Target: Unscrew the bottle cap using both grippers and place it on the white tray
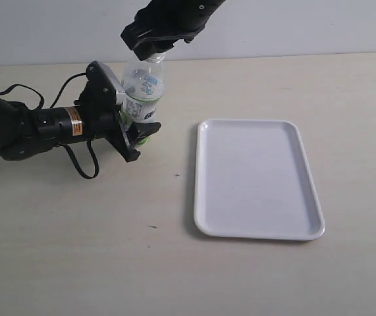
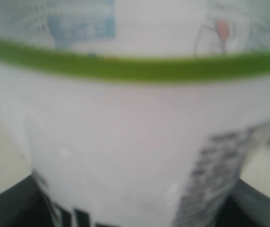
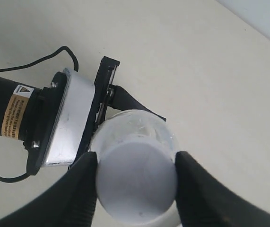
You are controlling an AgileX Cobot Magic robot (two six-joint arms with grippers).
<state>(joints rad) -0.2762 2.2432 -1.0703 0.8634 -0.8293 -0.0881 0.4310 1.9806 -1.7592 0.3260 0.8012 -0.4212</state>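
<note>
**At the bottle's body and cap, both grippers have a hold**

Left of the white tray (image 1: 260, 123) and apart from it, the bottle (image 1: 143, 89) is held about upright. The left gripper (image 1: 130, 122) is clamped around its labelled body, which fills the left wrist view. From above, the right gripper (image 3: 137, 179) is partly closed, with its two black fingers (image 3: 85, 182) pressed against opposite sides of the bottle cap (image 3: 137, 189). The cap sits on the bottle's neck. The tray holds nothing.
</note>
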